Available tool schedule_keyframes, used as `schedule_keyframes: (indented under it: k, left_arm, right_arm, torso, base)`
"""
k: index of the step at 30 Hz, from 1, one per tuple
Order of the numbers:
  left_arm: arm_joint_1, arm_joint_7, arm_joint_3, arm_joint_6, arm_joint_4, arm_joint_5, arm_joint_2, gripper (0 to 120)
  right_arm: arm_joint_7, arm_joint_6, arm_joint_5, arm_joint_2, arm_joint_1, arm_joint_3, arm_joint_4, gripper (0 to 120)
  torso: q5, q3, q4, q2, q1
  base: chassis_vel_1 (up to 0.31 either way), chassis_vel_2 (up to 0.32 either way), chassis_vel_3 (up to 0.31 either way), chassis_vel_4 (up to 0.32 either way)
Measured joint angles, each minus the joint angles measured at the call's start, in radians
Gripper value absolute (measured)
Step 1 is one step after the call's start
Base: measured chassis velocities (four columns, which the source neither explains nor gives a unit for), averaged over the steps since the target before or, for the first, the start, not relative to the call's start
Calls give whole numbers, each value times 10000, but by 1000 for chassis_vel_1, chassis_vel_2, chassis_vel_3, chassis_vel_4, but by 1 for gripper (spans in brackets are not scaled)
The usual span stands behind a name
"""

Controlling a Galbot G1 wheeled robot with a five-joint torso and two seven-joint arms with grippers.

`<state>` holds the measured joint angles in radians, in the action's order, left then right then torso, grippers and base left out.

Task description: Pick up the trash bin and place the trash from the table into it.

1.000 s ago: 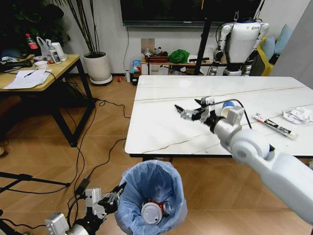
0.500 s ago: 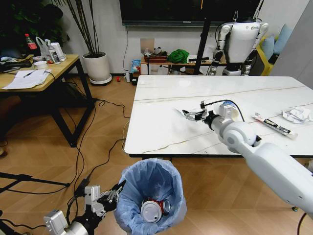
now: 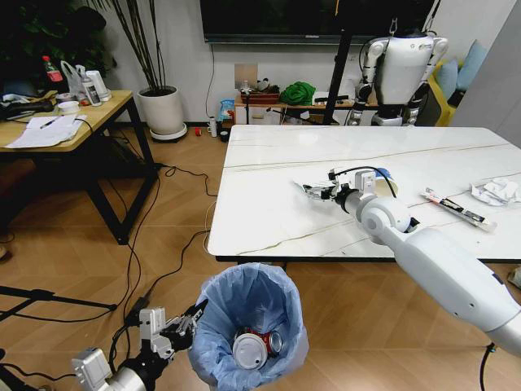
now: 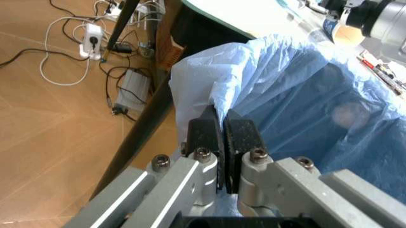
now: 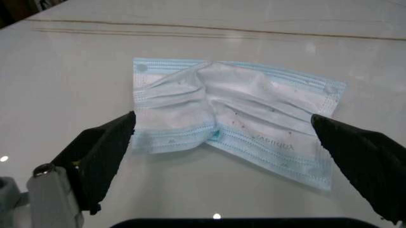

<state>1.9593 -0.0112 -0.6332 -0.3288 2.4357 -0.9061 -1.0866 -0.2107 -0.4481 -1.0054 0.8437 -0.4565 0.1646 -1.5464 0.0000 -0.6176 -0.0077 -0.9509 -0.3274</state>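
Fingers of my right gripper point(image 5: 225, 137) spread wide around a crumpled pale-blue face mask point(image 5: 235, 118) on the white marble-look table point(image 3: 269, 204), while my left gripper point(image 4: 222, 137) pinches the blue-bagged round trash bin's rim point(image 4: 203, 90) below.

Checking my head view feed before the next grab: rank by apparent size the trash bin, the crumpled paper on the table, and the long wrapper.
1. Trash bin, clearly largest, though it also sits nearest the camera.
2. and 3. Long wrapper and crumpled paper look alike in area: the wrapper is longer but thin, the paper shorter but bulkier. Not ranked.
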Motion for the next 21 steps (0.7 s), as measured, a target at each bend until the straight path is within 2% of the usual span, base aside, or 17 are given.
schedule_keyframes:
  k: [3,5,8,11,13,15,16,17,19,21]
  left_arm:
    - [-1,1,-4,0,-4,-5,-2,0]
    - [-4,1,-13,-1,-13,-15,-1,0]
    - [-6,1,-15,-1,-18,-21,2,0]
    - [-23,1,-16,-1,-35,-28,9,0]
    - [-26,1,-16,-1,-40,-28,9,0]
    - [-35,1,-16,-1,-53,-30,10,0]
    - [-35,1,-16,-1,-53,-30,10,0]
    - [-39,1,-13,-1,-58,-31,9,0]
    - [-40,1,-12,-2,-59,-31,10,0]
    - [-52,1,-9,-1,-68,-40,11,0]
  right_arm:
    - [60,11,44,32,64,62,188,97]
    - [129,18,82,38,82,122,313,87]
    - [161,24,94,40,84,142,357,82]
    - [187,36,108,31,84,174,377,67]
    - [193,37,111,22,84,182,377,64]
    - [200,37,113,7,83,195,368,52]
    - [200,37,113,7,83,195,368,52]
    - [202,36,113,-10,74,199,350,45]
    - [204,36,113,-18,70,203,342,41]
    - [213,21,93,-55,54,208,285,32]
  torso:
    - [0,0,0,0,0]
    - [0,0,0,0,0]
    - [1,0,0,0,0]
    - [0,0,0,0,1]
    - [0,0,0,0,1]
    - [0,0,0,0,1]
    - [0,0,0,0,1]
    - [0,0,0,0,1]
    - [0,0,0,0,1]
    - [0,0,0,0,1]
  base:
    - [0,0,0,0]
    - [0,0,0,0]
    - [0,0,0,0]
    - [0,0,0,0]
    - [0,0,0,0]
    - [0,0,0,0]
    - [0,0,0,0]
    - [0,0,0,0]
    - [0,0,0,0]
    - [0,0,0,0]
